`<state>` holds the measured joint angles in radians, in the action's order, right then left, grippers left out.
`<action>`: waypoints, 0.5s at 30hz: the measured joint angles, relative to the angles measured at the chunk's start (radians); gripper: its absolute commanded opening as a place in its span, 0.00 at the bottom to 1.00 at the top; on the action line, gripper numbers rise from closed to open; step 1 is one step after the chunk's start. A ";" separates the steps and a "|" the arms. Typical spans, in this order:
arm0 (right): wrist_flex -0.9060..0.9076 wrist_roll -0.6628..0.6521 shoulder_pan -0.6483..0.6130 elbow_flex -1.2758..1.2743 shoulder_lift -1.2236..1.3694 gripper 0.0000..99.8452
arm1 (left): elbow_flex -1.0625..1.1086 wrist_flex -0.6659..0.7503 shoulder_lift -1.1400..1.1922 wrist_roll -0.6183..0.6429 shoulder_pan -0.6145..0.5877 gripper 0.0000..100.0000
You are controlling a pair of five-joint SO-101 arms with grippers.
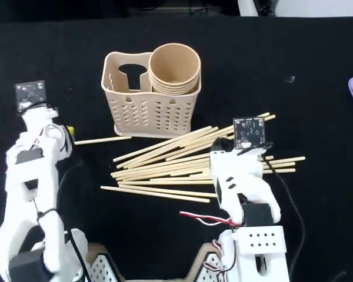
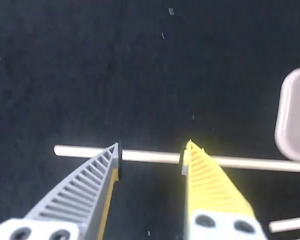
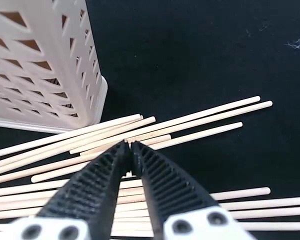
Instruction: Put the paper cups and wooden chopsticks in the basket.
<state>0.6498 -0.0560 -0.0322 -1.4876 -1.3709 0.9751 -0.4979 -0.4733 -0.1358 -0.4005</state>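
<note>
Basket (image 1: 150, 111): upright at the back middle of the table (image 1: 317, 70), two compartments.
Cups (image 1: 175, 67): nested stack, upright, mouths up – in the basket's compartment on the right arm's side.
Chopsticks (image 1: 182, 164): loose fan lying flat just in front of the basket. Long axes run mostly across the table, from side to side. The ends on the right arm's side splay toward the back.
Lone chopstick (image 2: 150, 156): flat, apart from the fan, long axis also across the table. One end is near the basket's front corner, the other at the left arm.
Left gripper (image 2: 151, 152): fingers spread, low over the lone chopstick, which crosses the gap at the tips. Contact cannot be told.
Right gripper (image 3: 128, 145): fingers closed tip to tip, nothing between them – poised over the fan, near the basket's wall.
</note>
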 measured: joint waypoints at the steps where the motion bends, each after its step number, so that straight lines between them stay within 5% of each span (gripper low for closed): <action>1: 0.000 0.000 0.000 0.000 0.000 0.01 | -0.015 -0.003 0.035 0.000 0.000 0.21; 8: 0.000 0.000 0.000 0.000 0.000 0.01 | -0.175 -0.003 0.281 0.008 0.003 0.19; 12: 0.000 0.000 0.000 0.000 0.000 0.01 | -0.199 -0.003 0.381 0.008 0.003 0.02; 15: 0.000 0.000 0.000 0.000 0.000 0.01 | -0.199 -0.003 0.391 0.008 0.005 0.09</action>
<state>0.6498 -0.0560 -0.0322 -1.4876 -1.3709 0.7756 -0.5010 -0.0821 -0.1281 -0.3959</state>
